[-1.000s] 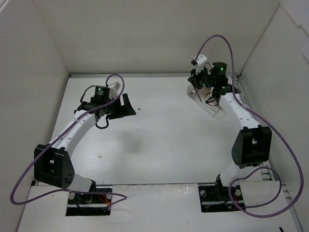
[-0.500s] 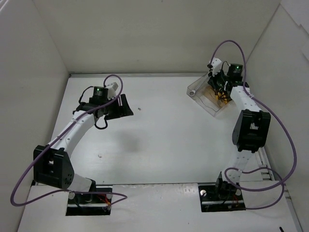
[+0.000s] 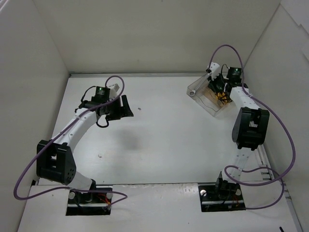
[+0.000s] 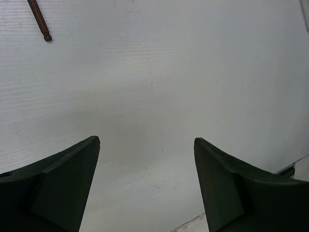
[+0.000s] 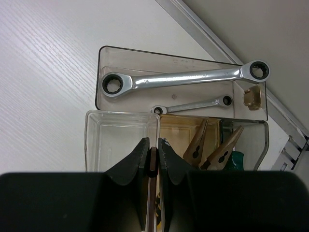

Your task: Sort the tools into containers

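Right claw (image 5: 152,153) hangs over the box (image 5: 120,128), pinched shut on what looks like a thin hex key (image 5: 152,169). It should let go low, past the wall, beside the wrenches (image 5: 183,76) and pliers (image 5: 212,145). Left claw (image 4: 146,141) is open above the bench (image 4: 169,72), near a loose hex key (image 4: 39,20).

Bright, even light from overhead, bouncing off the white table (image 3: 164,140), with just a faint grey shadow smudge near the table's middle. Up close the left gripper (image 4: 146,139) goes nearly black and soft-edged. Mild glare on the big wrench (image 5: 183,77).
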### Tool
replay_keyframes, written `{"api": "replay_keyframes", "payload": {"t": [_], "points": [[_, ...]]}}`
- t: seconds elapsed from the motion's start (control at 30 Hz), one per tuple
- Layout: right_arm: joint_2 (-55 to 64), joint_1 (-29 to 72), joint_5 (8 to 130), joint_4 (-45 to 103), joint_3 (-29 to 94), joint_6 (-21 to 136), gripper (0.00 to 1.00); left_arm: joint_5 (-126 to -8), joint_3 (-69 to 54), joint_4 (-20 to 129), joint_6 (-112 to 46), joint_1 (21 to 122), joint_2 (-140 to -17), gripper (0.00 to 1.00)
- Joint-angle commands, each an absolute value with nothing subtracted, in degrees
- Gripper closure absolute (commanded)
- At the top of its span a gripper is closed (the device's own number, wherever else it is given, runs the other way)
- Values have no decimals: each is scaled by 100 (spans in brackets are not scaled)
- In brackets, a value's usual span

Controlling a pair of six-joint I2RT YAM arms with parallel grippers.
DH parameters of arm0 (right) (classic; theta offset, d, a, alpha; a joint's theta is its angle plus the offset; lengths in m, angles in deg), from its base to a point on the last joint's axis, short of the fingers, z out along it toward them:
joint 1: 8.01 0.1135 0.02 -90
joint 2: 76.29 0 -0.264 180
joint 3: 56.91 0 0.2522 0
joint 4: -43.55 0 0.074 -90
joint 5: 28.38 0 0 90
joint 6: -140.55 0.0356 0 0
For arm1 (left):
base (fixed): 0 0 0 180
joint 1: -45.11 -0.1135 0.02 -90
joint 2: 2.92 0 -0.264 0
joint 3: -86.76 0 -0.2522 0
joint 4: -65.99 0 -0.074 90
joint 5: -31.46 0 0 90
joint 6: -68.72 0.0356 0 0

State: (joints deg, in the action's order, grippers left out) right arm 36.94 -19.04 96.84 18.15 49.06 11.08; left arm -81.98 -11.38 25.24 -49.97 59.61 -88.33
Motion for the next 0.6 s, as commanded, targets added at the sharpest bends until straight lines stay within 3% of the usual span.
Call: {"api": "replay_keyframes", "payload": {"t": [0.0, 0.57], "points": [[3569, -1926, 9783, 2083, 4879, 810, 100, -8131, -925, 2603, -5002, 5909, -8738, 26], [3771, -1926, 10064, 2083, 4721, 72, 95, -8060, -873, 2454, -4932, 5909, -8844, 25]]}}
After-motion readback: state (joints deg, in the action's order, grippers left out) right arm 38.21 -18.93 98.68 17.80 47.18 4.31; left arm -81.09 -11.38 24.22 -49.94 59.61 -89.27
